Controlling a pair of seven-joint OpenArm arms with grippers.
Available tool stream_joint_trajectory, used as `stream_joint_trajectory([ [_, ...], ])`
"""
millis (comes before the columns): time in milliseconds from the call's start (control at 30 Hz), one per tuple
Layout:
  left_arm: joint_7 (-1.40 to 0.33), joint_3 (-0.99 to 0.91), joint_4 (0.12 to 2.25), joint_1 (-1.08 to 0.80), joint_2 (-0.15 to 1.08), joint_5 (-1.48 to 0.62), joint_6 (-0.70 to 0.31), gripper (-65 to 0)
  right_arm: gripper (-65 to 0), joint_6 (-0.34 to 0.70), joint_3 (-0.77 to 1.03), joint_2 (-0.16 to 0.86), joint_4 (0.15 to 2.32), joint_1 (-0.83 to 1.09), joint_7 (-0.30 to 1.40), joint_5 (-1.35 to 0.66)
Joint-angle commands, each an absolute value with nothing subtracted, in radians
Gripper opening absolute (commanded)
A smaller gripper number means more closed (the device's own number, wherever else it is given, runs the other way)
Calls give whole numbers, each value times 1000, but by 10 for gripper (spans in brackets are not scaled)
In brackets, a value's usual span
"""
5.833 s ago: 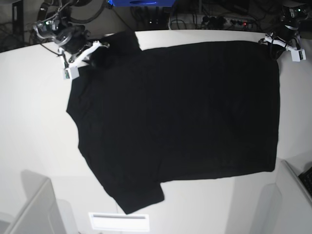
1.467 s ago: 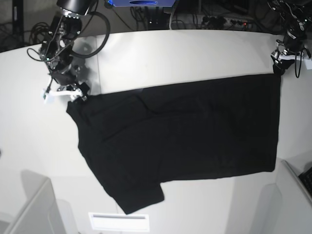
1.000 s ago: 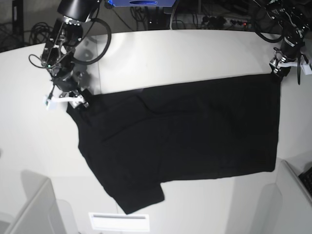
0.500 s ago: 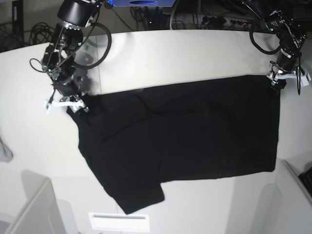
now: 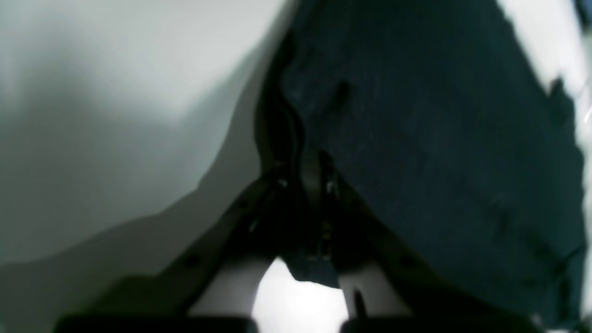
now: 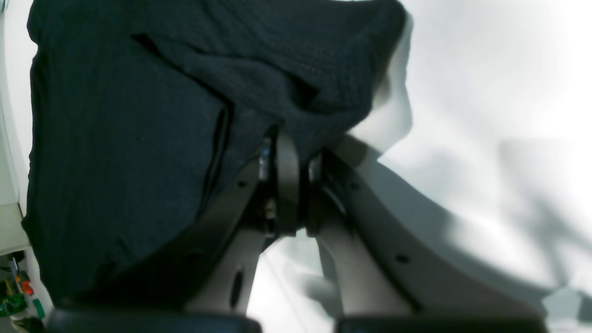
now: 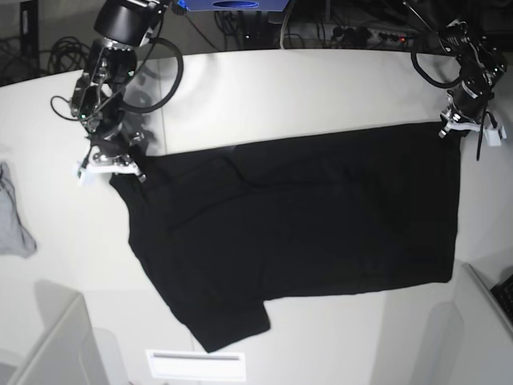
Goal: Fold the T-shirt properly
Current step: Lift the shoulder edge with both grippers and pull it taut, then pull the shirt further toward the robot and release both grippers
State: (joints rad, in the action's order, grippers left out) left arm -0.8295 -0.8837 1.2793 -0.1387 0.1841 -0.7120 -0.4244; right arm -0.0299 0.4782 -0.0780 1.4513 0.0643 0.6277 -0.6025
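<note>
In the left wrist view, the left gripper is clenched on a dark fold of the T-shirt. In the right wrist view, the right gripper pinches a bunched edge of that black cloth. In the base view, the shirt lies on the white table, both grippers at its upper corners; a grey cloth lies at the left edge.

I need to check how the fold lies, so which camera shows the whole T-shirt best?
The base view: the T-shirt appears whole on the white table, its far part folded over. The left wrist view shows only cloth by the left gripper, the right wrist view a bunched corner at the right gripper.
</note>
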Motion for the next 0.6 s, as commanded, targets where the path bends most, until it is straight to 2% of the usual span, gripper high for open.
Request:
stream_joint_trajectory([
  [0,-857,-874,1287,-139,186,-659,-418,-650,-650,-28,479,-68,1465,58,611,-607],
  [300,-857,-871,1290,-162,208,-645,-420,-650,-650,-28,479,-67,1508,124,610,-607],
  [567,-857,-872,1412,-249,217,-647,-420,-650,-650,-28,479,-76,1620,223,613,-607],
])
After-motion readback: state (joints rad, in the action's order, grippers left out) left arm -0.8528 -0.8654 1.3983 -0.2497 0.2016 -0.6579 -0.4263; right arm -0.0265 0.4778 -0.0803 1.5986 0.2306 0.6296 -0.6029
